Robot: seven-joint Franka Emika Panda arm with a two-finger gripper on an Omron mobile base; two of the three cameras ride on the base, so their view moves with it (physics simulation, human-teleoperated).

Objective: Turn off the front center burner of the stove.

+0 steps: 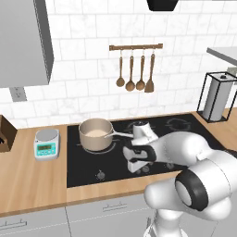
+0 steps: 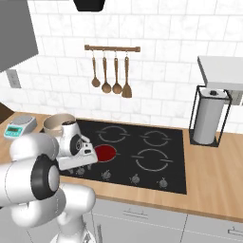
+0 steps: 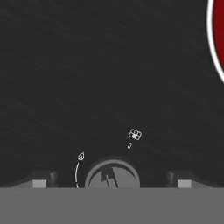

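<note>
The stove (image 1: 185, 125) is a black glass cooktop set in a wooden counter. Its front center burner (image 2: 105, 152) glows red, and a slice of that red disc (image 3: 218, 30) shows at the right edge of the hand view. My gripper (image 1: 137, 163) hangs low over the front row of knobs, pointing down. In the hand view a round dark knob (image 3: 112, 173) sits between my two fingertips (image 3: 41, 180), with a gap on each side. The gripper (image 3: 111, 179) is open around the knob, not touching it.
A saucepan (image 1: 96, 133) stands on the left burner, its handle pointing toward my hand. A kitchen scale (image 1: 47, 144) sits left of the stove and a paper towel holder (image 2: 209, 118) to its right. More knobs (image 2: 135, 179) line the front edge.
</note>
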